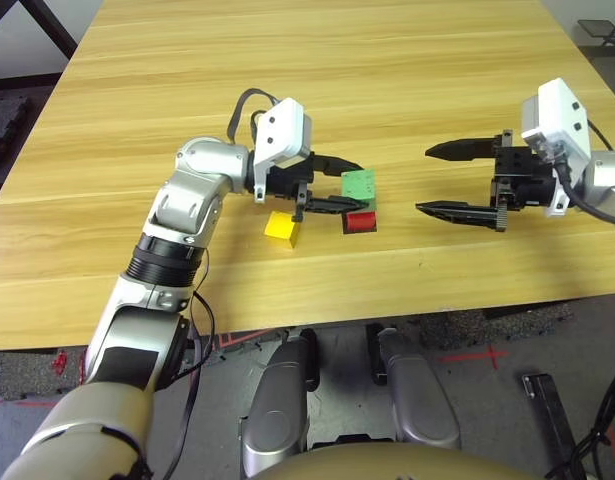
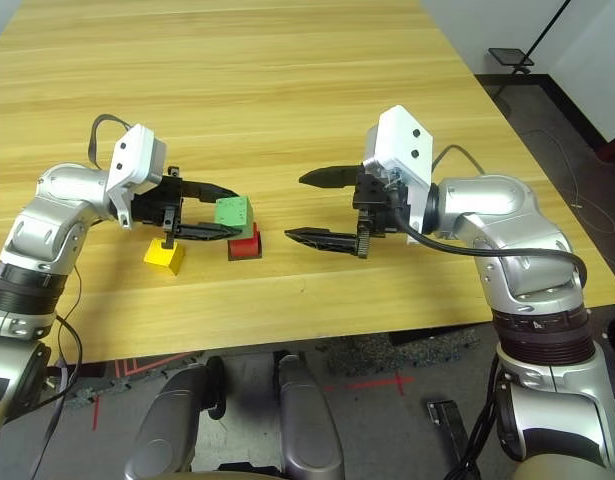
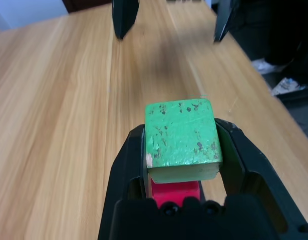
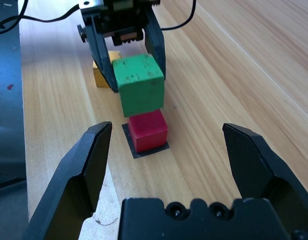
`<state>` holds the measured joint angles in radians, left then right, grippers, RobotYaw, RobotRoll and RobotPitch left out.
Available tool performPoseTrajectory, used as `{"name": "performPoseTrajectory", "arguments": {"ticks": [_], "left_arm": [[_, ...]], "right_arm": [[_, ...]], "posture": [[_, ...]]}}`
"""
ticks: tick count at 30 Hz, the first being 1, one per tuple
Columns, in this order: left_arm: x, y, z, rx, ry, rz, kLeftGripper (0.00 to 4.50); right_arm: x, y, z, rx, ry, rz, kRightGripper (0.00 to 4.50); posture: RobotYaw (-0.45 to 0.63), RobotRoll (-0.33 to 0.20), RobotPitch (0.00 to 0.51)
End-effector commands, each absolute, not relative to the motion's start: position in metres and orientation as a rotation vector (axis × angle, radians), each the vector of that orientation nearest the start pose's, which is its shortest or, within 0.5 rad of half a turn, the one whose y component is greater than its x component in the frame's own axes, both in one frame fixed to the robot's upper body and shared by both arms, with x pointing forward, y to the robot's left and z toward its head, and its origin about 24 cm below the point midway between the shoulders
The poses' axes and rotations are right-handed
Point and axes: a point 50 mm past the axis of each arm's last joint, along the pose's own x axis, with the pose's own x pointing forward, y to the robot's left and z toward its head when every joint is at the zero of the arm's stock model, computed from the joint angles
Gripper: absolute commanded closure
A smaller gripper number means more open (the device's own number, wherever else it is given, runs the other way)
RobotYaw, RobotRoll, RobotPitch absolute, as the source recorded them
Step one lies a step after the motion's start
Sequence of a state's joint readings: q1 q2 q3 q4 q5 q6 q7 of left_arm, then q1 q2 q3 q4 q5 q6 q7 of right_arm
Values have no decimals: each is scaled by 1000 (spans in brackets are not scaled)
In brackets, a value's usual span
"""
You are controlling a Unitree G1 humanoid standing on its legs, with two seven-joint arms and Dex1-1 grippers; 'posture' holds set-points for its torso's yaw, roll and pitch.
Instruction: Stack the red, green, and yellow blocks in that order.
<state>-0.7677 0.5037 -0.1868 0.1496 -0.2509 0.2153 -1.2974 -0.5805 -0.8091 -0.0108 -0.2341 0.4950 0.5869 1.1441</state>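
1. Blocks first: the red block (image 4: 148, 130) sits on a flat black square patch (image 4: 133, 148) on the wooden table (image 1: 387, 80), and nothing rests on it yet.
2. My left gripper (image 4: 129, 67) is clenched on the green block (image 4: 140, 84), one black finger on each side, and holds it in the air just above the red block.
3. From the right wrist view I see no clear gap between the two, and the green block looks set a little back from the red one rather than square over it. I judge the first placement as not yet made.
4. The yellow block (image 1: 281, 228) lies on the table just beside the left gripper, on its outer side, near the red block but not touching it. It is untouched.
5. My right gripper (image 1: 460, 180) hangs released, fingers spread wide with nothing between them, well apart from the blocks and pointing towards them.
6. Progress as I read it: the base is in place, the second block is picked up and nearly over its target. That puts me somewhere short of halfway.
7. What is left: line the green block up over the red one, set it down and let go, then fetch the yellow block and put it on top.
8. My worry is the offset; if I lower the green block as it stands, it may land on an edge and tip off.
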Motion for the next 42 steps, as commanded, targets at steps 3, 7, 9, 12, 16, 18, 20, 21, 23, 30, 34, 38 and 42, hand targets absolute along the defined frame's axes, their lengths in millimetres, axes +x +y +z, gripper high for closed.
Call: {"name": "performPoseTrajectory", "arguments": {"ticks": [3, 7, 9, 12, 16, 18, 20, 21, 23, 30, 34, 38, 42], "left_arm": [[320, 111, 189, 537, -63, -1464, 2425], [321, 107, 185, 544, -67, -1480, 2425], [322, 107, 184, 549, -67, -1483, 2425], [324, 108, 181, 553, -62, -1483, 2425], [327, 109, 178, 562, -56, -1483, 2425], [328, 109, 177, 569, -54, -1488, 2425], [330, 109, 176, 574, -53, -1487, 2425], [332, 110, 176, 579, -52, -1486, 2425], [334, 110, 175, 586, -48, -1487, 2425], [336, 110, 174, 597, -47, -1504, 2425], [335, 109, 177, 584, -50, -1513, 2425], [332, 108, 178, 573, -47, -1519, 2425], [332, 108, 177, 564, -37, -1511, 2425]], "right_arm": [[273, -181, 228, -424, 24, 1239, 0], [273, -180, 228, -424, 19, 1242, 0], [273, -180, 228, -425, 18, 1242, 0], [273, -180, 229, -426, 18, 1242, 0], [273, -180, 229, -426, 17, 1241, 0], [273, -180, 229, -425, 17, 1240, 0], [273, -180, 230, -425, 17, 1239, 0], [273, -180, 230, -424, 16, 1239, 0], [273, -180, 229, -423, 16, 1238, 0], [273, -179, 228, -417, 15, 1237, 0], [274, -179, 227, -415, 15, 1235, 0], [275, -179, 226, -413, 14, 1232, 0], [276, -178, 226, -413, 8, 1233, 0]], "posture": [[132, 28, 229], [129, 24, 226], [127, 21, 226], [124, 16, 227], [124, 16, 227], [117, 12, 230], [115, 10, 232], [115, 10, 232], [115, 10, 232], [113, 11, 238], [117, 14, 238], [117, 14, 238], [121, 18, 237]]}}
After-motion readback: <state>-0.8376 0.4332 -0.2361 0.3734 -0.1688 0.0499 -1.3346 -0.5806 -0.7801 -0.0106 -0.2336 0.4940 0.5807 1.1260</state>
